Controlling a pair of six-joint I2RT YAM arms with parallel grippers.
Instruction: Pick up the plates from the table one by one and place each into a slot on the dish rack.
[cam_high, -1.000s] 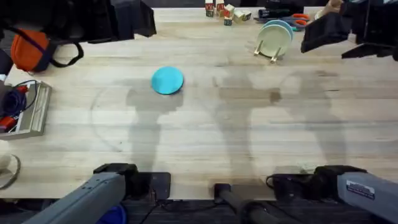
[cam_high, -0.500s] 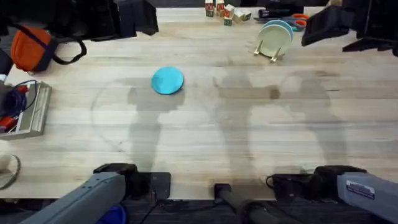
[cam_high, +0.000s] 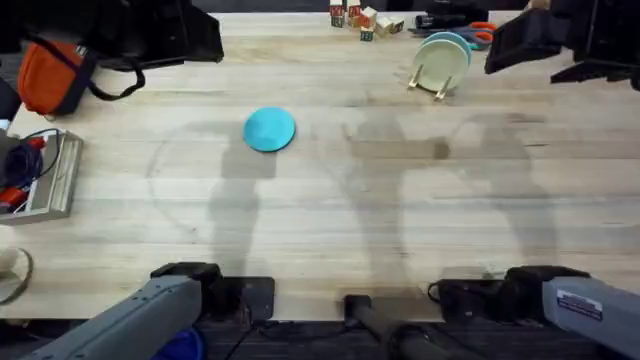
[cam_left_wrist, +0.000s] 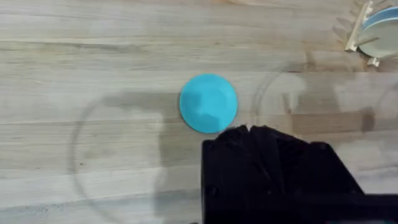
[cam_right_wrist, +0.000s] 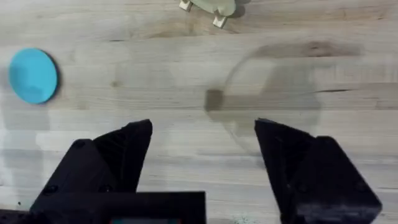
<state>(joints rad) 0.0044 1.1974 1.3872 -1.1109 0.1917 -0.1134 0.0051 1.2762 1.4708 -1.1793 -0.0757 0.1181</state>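
Along the far edge of the table (cam_high: 330, 230) sit a few small red and cream blocks (cam_high: 360, 17), with orange-handled scissors (cam_high: 483, 30) just beyond the dish rack (cam_high: 436, 84). At the left edge lie an orange and dark pouch (cam_high: 48, 78) and a grey box with red and blue wires (cam_high: 40, 180). None of these stands between the arms and the plates.

1 bright blue plate (cam_high: 269, 129) lies flat on bare wood left of the middle, well apart from the rack. At the far right, the rack holds 2 plates upright: a cream plate (cam_high: 440, 65) in front, a pale blue plate (cam_high: 455, 42) behind it.

Both arms are raised high under the overhead camera, showing as large dark shapes at the upper corners. The left gripper (cam_left_wrist: 249, 130) looks down with its black fingers pressed together, the blue plate just past their tips. The right gripper (cam_right_wrist: 204, 134) has its fingers spread wide over bare table, holding nothing.
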